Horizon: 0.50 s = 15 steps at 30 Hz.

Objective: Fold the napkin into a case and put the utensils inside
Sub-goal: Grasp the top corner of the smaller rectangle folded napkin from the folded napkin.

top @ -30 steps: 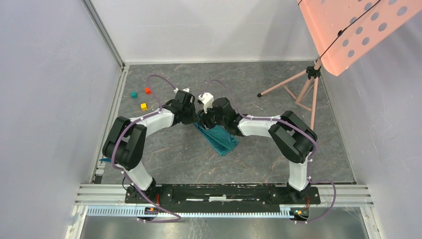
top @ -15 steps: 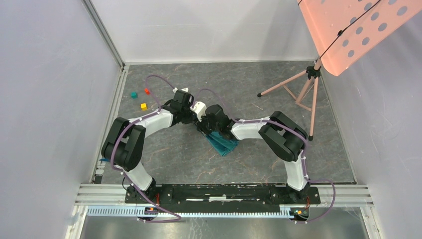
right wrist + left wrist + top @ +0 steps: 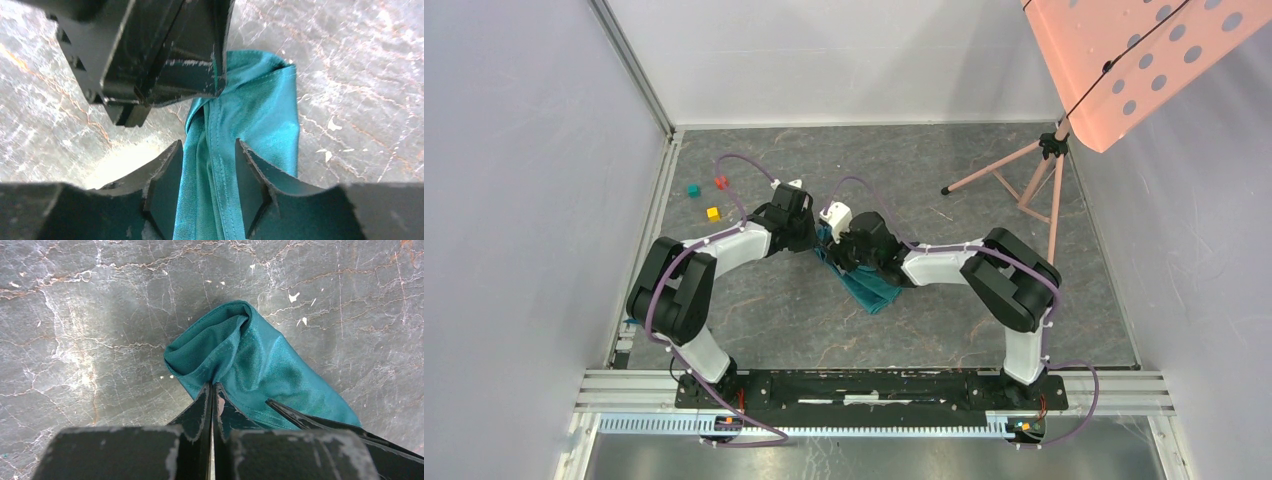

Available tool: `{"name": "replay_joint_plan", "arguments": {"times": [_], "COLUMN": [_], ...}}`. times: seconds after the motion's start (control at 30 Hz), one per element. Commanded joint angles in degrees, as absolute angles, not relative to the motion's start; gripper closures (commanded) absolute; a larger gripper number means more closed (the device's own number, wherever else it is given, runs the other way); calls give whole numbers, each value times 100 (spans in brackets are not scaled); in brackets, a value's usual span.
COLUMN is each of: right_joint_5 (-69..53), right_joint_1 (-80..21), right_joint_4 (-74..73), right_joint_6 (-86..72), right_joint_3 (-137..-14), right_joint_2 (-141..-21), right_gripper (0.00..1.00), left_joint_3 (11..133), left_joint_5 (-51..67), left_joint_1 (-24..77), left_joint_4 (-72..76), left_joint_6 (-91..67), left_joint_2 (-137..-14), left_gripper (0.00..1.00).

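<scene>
Wrist view only: left pincer (image 3: 212, 386) pinches napkin (image 3: 265, 365) edge.

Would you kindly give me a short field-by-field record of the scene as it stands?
napkin: teal, bunched on the table, not yet a flat case
left gripper: shut on the napkin's hemmed edge
right gripper: jaws apart, straddling the napkin
utensils: none in view
red cube, yellow cube, teal cube: loose, far left on the table
</scene>
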State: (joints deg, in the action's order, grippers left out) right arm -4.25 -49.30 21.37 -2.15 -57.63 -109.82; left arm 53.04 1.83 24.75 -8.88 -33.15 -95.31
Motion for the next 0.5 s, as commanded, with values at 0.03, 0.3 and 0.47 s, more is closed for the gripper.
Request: {"name": "replay_joint_plan", "arguments": {"times": [0.03,0.3,0.47], "right_joint_5": [-392,-357,-339], "right_joint_1": [-4848,-4852,-4889], "right_joint_4": [2400,2365,2362], "right_joint_6": [-228,-174,-151], "right_joint_3": [-5793,-6127,-6290], "right_joint_2": [-10710,-11177,-11406], "right_gripper": [55,61,59], "left_joint_3": [5283,5274,5256], "left_joint_5": [233,302,341], "left_joint_1": [2449,2452,2455], "left_joint_4": [-790,-757,-747], "left_joint_6": [-3427,-3472,-3494], "left_joint_2": [-9318,-9281,-9264], "left_gripper": [98,98,98]}}
